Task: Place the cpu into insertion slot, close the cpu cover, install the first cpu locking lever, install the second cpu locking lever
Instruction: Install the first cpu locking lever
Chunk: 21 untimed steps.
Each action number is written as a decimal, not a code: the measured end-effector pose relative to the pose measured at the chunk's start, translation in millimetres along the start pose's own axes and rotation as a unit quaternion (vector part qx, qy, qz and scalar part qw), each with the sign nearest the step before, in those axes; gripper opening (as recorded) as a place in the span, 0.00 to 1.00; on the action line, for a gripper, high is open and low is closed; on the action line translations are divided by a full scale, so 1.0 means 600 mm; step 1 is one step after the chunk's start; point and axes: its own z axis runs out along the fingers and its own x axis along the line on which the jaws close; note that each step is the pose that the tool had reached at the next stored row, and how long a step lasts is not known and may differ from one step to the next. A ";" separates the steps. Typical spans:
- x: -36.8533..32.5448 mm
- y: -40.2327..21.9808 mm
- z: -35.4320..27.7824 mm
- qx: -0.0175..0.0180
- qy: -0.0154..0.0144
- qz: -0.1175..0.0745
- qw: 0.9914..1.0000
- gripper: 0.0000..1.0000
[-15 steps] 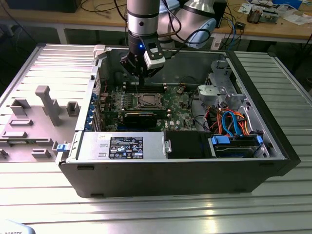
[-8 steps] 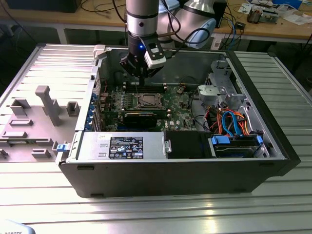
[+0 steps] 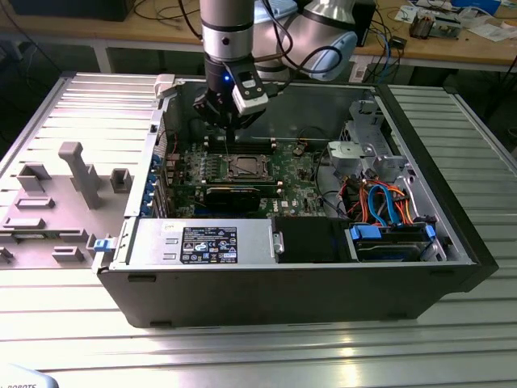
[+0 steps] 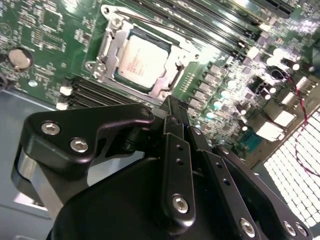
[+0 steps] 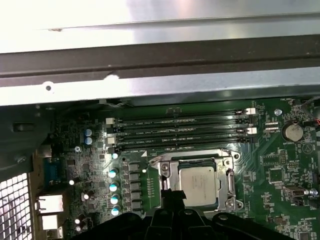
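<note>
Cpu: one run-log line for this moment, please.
cpu: seated in insertion slot | cpu cover: down | gripper: at slot edge, jaws shut

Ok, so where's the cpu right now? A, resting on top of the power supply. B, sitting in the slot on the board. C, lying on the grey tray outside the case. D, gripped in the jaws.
B: in both wrist views the cpu lies flat inside the slot on the green board, apart from the gripper.
</note>
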 end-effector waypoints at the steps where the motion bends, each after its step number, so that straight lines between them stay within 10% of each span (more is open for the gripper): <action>1: 0.004 0.000 0.000 0.000 0.000 0.000 1.000 0.11; 8: 0.031 -0.001 0.002 0.000 -0.001 -0.001 1.000 0.11; 21: 0.044 0.008 0.003 -0.001 -0.002 -0.030 1.000 0.11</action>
